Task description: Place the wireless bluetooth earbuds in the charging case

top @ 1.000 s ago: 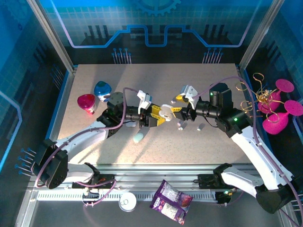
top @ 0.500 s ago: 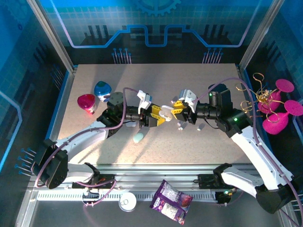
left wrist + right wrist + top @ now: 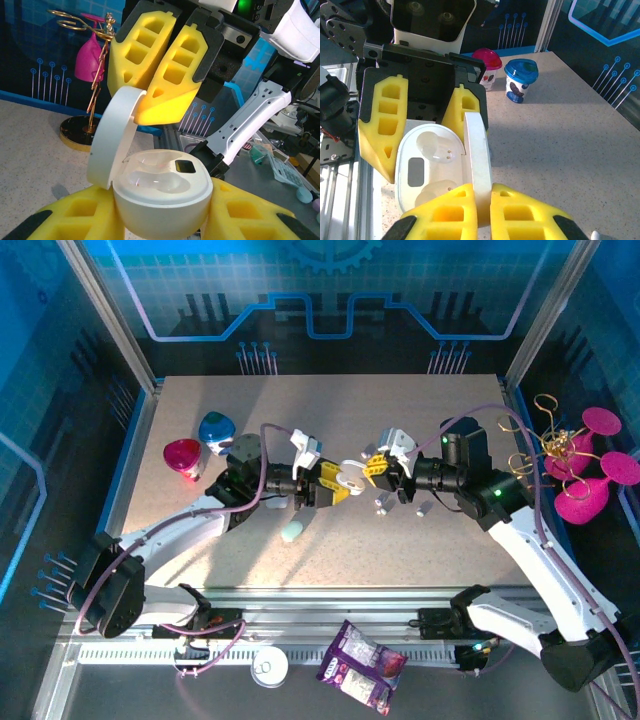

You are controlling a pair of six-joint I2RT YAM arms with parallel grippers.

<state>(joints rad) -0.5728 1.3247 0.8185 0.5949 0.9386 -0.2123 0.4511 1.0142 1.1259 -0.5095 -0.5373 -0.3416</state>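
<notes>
**Both grippers on the open charging case, above mid-worktop**

Near the left edge of the worktop stand a red-lidded cup and, just beside it toward the far edge, a blue-lidded cup.

The left gripper reaches in from the left. Its yellow fingers are closed partway and clamp the rounded body of the white charging case between them, holding it off the surface over the middle of the worktop. A mint case lies on the worktop below it, toward the near edge.

The charging case is open. Its lid stands upright on the hinge, and two moulded wells show in the body. Both wells are empty.

The right gripper comes in from the right. Its two yellow fingers are pressed together on the free edge of the lid.

Two of the earbuds lie on the worktop right of centre, under the right arm's wrist and apart from the case.

Past the right edge of the worktop stands a gold wire stand with pink goblets.
</notes>
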